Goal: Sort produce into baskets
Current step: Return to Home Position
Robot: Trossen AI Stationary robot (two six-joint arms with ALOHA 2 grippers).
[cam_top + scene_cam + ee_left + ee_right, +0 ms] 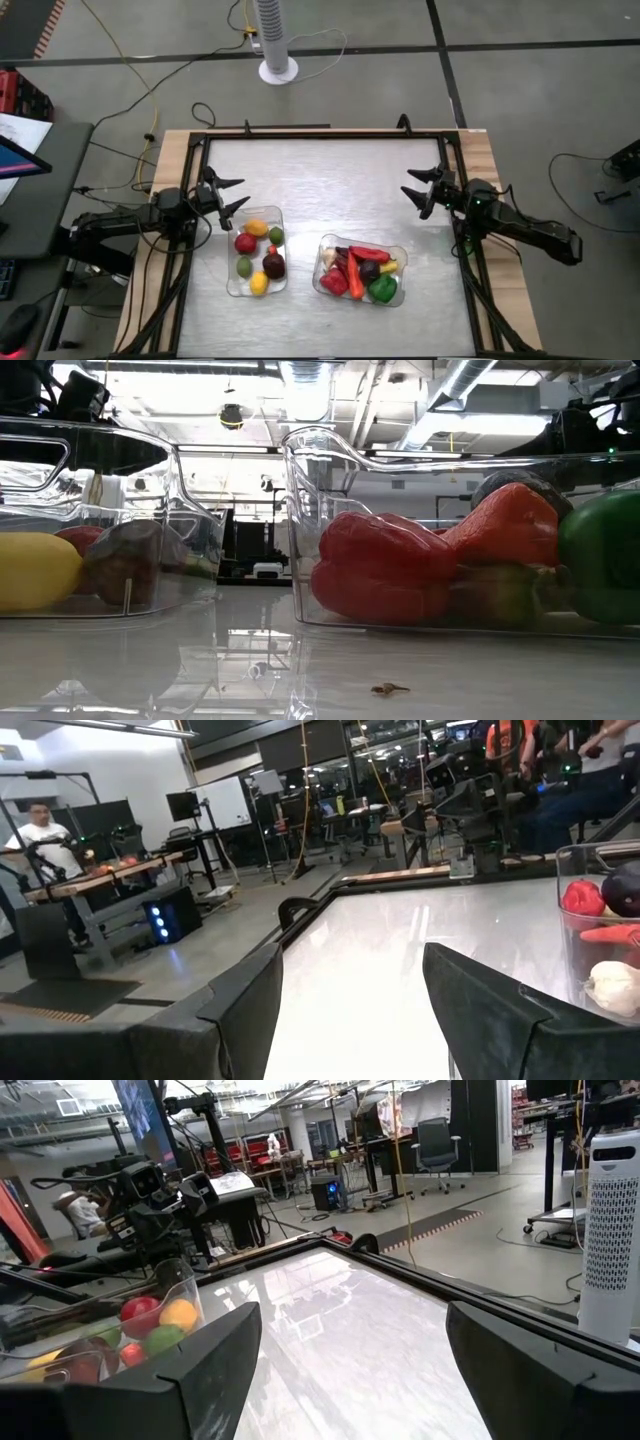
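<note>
Two clear tubs stand on the table near its front. The left tub (pixel 256 252) holds round fruit: yellow, green, red and dark purple pieces. The right tub (pixel 362 271) holds red peppers, a red chilli, a green pepper, a dark round and garlic. My left gripper (pixel 233 195) is open and empty, above the table just left of the left tub's far end. My right gripper (pixel 420 190) is open and empty, beyond and right of the right tub. In the left wrist view the right tub's corner (pixel 600 950) shows; in the right wrist view the left tub (pixel 120 1330) shows.
A black frame (pixel 320 134) runs around the table top. A white tower fan (pixel 275 40) stands on the floor beyond the far edge. Bare table lies between the grippers, beyond the tubs. A person sits at a far bench (pixel 40 830).
</note>
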